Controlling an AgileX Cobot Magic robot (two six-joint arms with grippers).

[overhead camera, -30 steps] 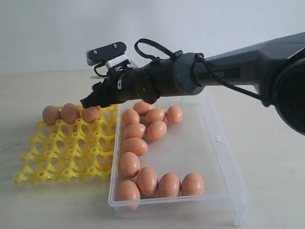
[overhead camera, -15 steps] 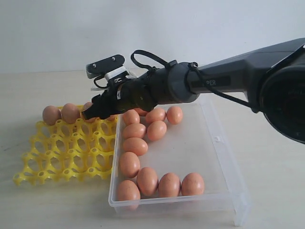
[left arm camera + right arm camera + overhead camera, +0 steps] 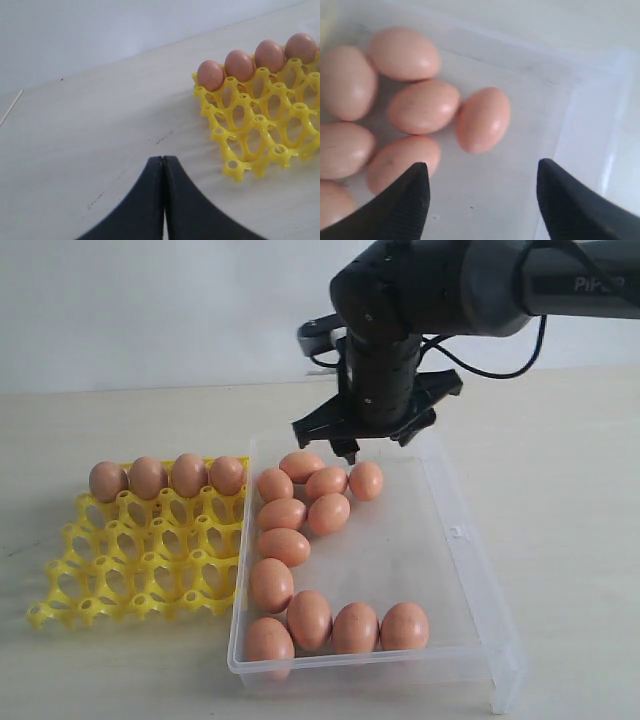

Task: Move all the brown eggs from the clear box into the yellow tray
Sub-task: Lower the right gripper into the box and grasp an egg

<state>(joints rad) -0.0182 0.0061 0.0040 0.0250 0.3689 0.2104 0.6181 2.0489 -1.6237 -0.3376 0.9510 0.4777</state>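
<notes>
Right claw (image 3: pixel 480 200) hangs spread and empty over smooth orange-brown oval eggs (image 3: pixel 483 120) in the clear plastic box (image 3: pixel 470 570), probably light, slick and crackable, so pinch gently across the middle.

Below me the pale tabletop (image 3: pixel 570 520) carries two things: the clear box (image 3: pixel 400 540), and the yellow tray (image 3: pixel 140 570) just beside it at its nine o'clock.

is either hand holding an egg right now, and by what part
Nothing is held. The right hand is open and empty above the brown eggs in the clear box; the left hand is shut on nothing, short of the yellow tray.
</notes>
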